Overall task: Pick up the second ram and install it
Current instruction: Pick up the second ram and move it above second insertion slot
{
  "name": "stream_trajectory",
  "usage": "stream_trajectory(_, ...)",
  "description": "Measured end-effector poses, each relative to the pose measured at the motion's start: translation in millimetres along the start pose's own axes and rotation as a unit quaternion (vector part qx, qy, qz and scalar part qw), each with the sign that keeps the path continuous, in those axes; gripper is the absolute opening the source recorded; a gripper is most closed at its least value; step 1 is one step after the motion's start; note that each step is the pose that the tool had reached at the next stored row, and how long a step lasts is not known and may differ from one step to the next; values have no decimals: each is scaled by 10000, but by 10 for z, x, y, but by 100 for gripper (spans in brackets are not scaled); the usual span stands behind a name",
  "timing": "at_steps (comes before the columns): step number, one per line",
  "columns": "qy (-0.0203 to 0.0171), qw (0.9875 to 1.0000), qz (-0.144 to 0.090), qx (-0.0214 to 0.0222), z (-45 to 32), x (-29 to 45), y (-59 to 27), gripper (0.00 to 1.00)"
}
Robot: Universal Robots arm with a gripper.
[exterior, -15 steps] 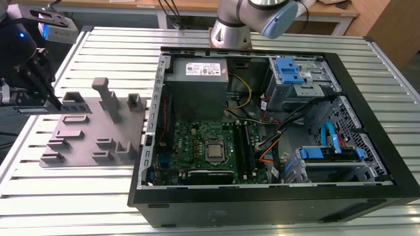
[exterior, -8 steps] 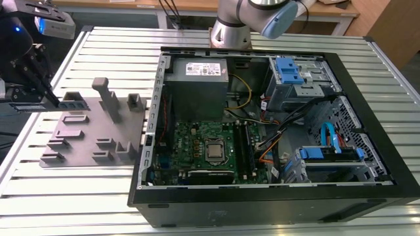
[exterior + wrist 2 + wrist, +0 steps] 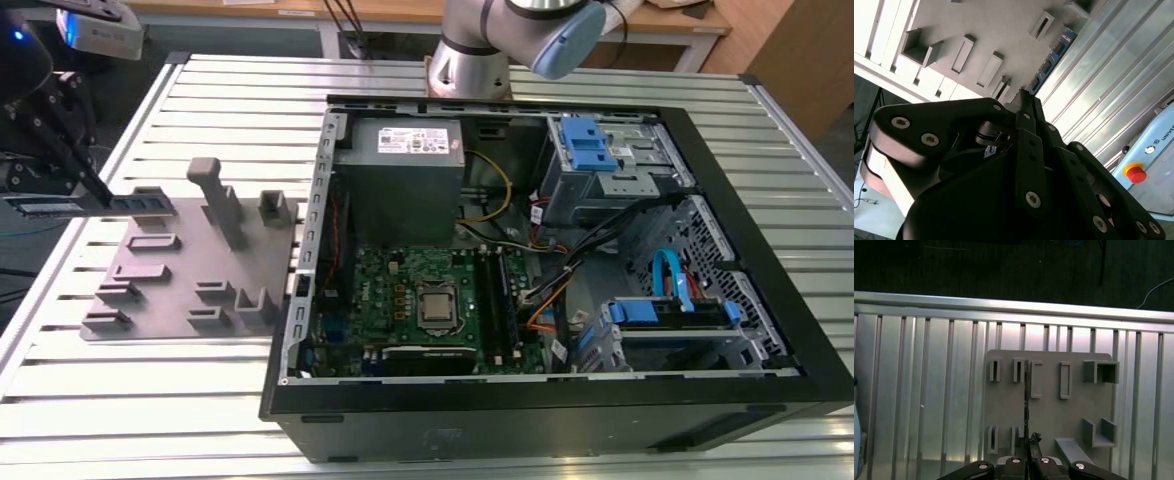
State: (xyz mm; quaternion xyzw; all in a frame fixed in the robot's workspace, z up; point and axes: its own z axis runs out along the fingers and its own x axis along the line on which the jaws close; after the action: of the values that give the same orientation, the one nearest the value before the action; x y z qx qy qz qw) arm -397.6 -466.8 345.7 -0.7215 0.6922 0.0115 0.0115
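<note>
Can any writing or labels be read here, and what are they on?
White label on the grey metal power-supply box: too small to read.
Bluish-white label on the long dark-green ram stick: blurred, unreadable.
Dark lettering on the pale-blue robot housing: cut off by the picture's edge.

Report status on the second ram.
Claw shut on second ram. Ram over grey fixture plate, outside the case. Nothing seen blocking it.

Loose cables (image 3: 577, 255) crowd the motherboard (image 3: 387, 285); room for the gripper (image 3: 94, 196) above.
</note>
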Motion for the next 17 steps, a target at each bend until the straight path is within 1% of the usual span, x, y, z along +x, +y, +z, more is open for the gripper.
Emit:
stream_trajectory(7, 0, 10000, 0, 0, -189, -6, 0, 13)
stream_trajectory(14, 0, 10000, 0, 0, -453, -15, 0, 13)
stream_trajectory(16, 0, 10000, 0, 0, -496, -16, 0, 13)
stream_trajectory(17, 0, 10000, 0, 0, -500, -16, 0, 13)
